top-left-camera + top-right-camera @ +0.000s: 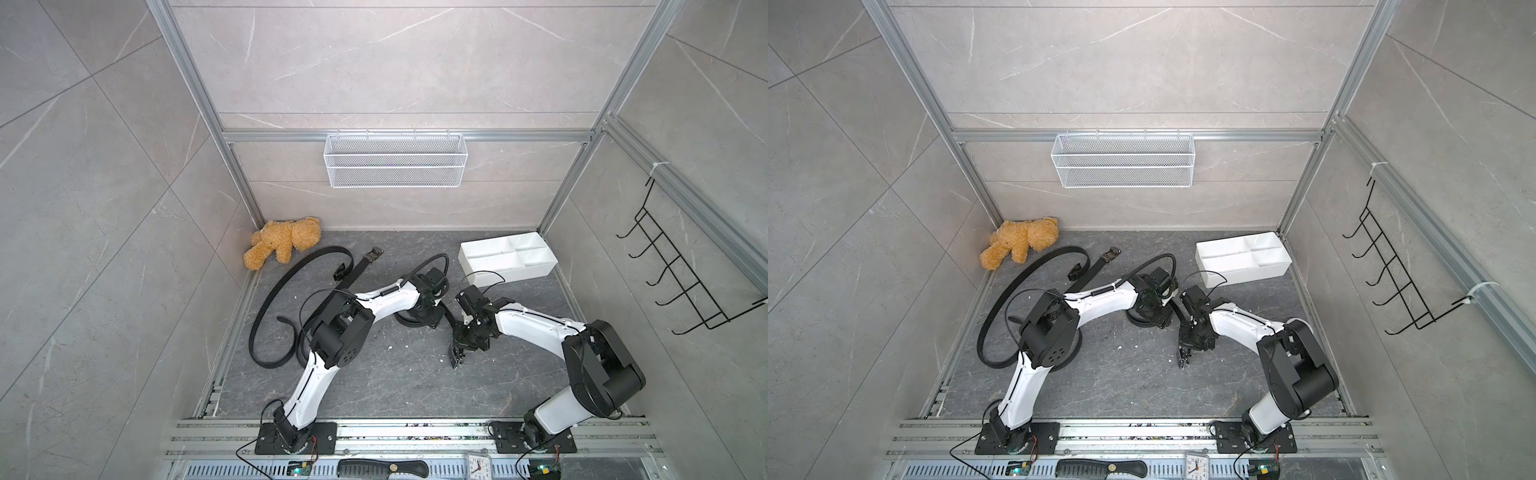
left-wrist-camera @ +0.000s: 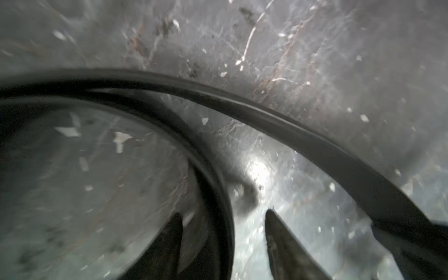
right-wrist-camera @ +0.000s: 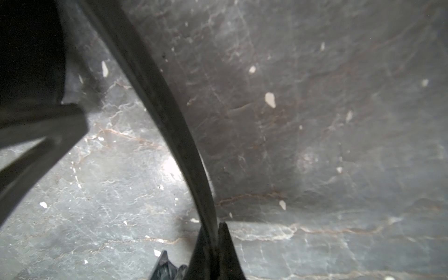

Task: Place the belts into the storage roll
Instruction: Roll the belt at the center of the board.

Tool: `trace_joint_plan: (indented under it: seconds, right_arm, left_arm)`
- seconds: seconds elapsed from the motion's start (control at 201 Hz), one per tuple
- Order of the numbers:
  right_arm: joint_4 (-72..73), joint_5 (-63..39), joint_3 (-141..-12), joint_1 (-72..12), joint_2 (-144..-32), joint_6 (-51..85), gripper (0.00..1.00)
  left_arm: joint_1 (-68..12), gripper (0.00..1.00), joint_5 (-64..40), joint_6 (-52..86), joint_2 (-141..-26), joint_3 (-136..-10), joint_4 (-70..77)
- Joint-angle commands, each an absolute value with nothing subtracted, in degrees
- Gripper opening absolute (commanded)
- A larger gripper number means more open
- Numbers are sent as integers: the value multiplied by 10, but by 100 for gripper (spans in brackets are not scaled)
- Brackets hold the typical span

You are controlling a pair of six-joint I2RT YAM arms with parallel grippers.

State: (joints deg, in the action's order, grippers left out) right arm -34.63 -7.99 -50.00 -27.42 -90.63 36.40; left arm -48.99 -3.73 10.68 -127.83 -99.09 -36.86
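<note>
A black belt (image 3: 169, 114) lies partly coiled on the dark floor at mid-table (image 1: 405, 322). My left gripper (image 2: 223, 212) points down over the coil, jaws apart, with the inner turn (image 2: 218, 184) between the fingers, close to one of them and clear of the other. From the coil, the strap runs to my right gripper (image 3: 213, 226), which is shut on it, low near the floor (image 1: 456, 358). Two more belts (image 1: 286, 286) sprawl in loops at the left, buckles (image 1: 374, 253) toward the back. The storage roll (image 1: 528, 270), a white divided tray, sits at the back right.
A brown teddy bear (image 1: 282, 243) lies in the back left corner. A white wire basket (image 1: 395, 160) hangs on the back wall and a black hook rack (image 1: 685, 282) on the right wall. A comb (image 1: 382, 467) and a small clock (image 1: 478, 465) rest by the front rail.
</note>
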Motion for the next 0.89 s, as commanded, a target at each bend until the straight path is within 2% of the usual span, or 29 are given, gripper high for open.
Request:
trace_joint_plan:
  seconds: [0.0,0.095,0.294,0.448,0.577,0.667,0.786,0.846,0.886]
  right_arm:
    - [-361,-85,-487,-278,-889,371,0]
    - [-360,-89,-459,-278,-869,373,0]
    - [-338,-119,-383,-291,-821,408,0]
    - [-309,-125,-360,-337,-813,453,0]
    - [-260,-132,-388,-392,-860,499,0]
    - [-233,-138,-421,-422,-888,520,0]
    - [-229,-156,-463,-435,-916,515,18]
    - [-248,-150,-475,-430,-910,501,33]
    - [-271,-142,-484,-420,-904,484,39]
  left_arm:
    - [-476,38,24,128,-1309,-1004,-406]
    - [-450,27,43,136,-1316,-996,-402]
    - [-378,25,38,140,-1329,-1006,-385]
    - [-368,21,12,129,-1360,-1047,-388]
    - [-381,21,-24,130,-1372,-1075,-378]
    - [-398,29,-47,119,-1363,-1074,-362]
    - [-416,29,-62,108,-1352,-1066,-359]
    - [-419,26,-67,104,-1343,-1048,-354]
    - [-419,24,-70,102,-1340,-1033,-348]
